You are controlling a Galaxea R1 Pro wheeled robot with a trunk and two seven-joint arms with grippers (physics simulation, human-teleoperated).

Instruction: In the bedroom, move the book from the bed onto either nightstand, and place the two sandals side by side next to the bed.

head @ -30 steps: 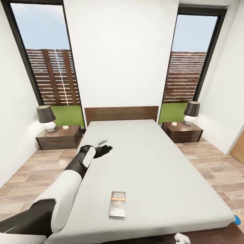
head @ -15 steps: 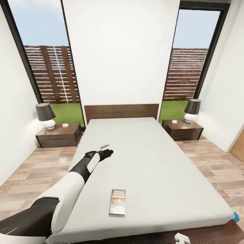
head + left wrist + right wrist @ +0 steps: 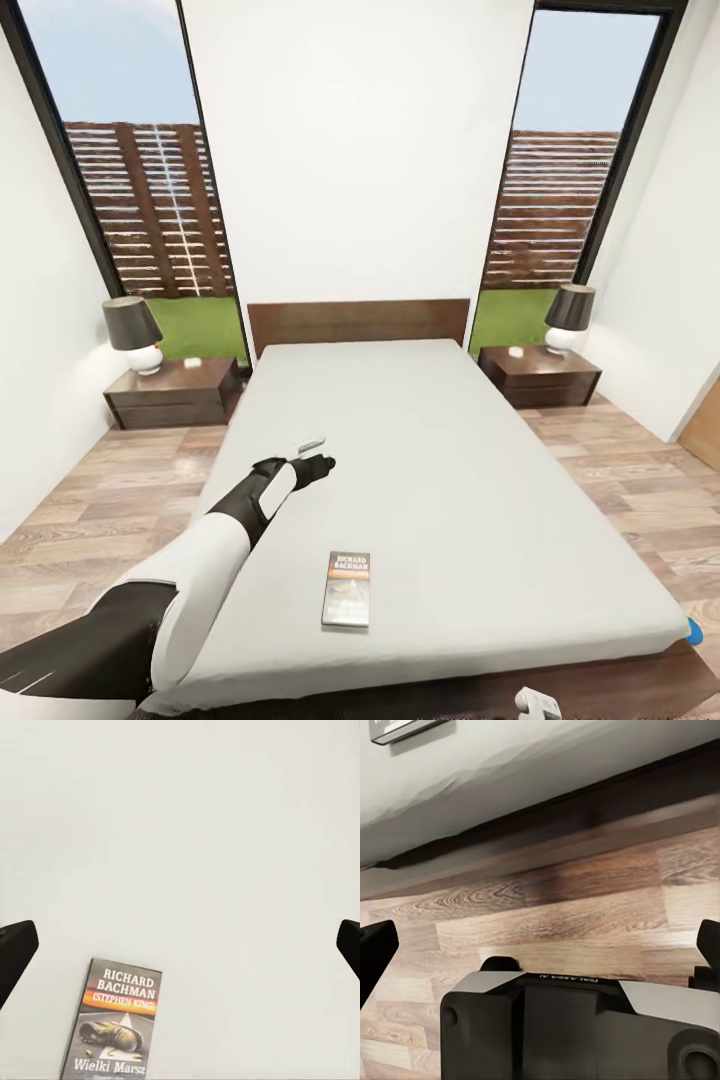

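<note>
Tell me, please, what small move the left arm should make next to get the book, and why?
Probably draw the left gripper back toward the robot and lower it over the book. In the head view it hovers above the bed beyond the book, which lies flat near the foot edge; the left wrist view shows its fingers spread wide.

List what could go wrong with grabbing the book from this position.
1. The book lies flat on the soft bed; open fingers may push it into the mattress or slide it rather than grip it.
2. The left gripper hangs beyond the book, so the arm must draw back toward the body, an awkward reach.
3. The left nightstand carries a lamp, which limits room for placing the book.
</note>
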